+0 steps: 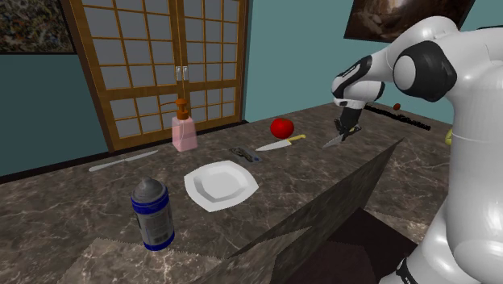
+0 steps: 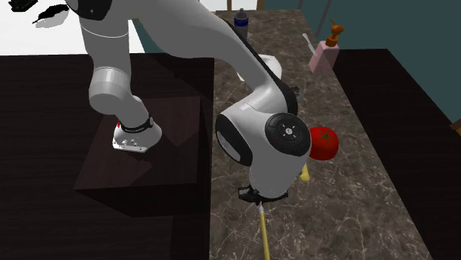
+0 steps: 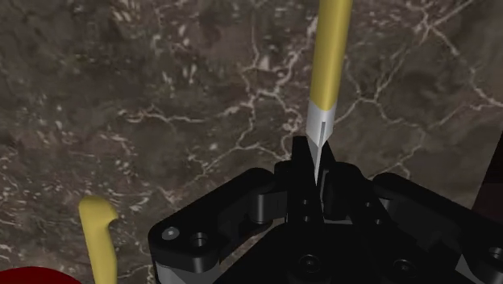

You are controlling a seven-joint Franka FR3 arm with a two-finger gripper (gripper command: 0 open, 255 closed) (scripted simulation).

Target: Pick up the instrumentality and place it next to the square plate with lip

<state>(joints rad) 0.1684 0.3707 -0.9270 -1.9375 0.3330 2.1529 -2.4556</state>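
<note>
My black gripper is shut on the silver end of a slim tool with a yellow handle. The handle points away from the hand over the dark marble counter. In the shoulder view the gripper hangs low at the counter's right part, with the tool's grey end poking out below it. I cannot tell whether the tool touches the counter. From the second exterior view the yellow handle sticks out under the wrist. The white square plate with a lip lies well to the shoulder view's left of the gripper.
A red tomato and a yellow-handled knife lie between gripper and plate, beside a small dark object. A pink bottle, a blue spray can and a long grey knife stand further left. The counter's front edge drops near the stand.
</note>
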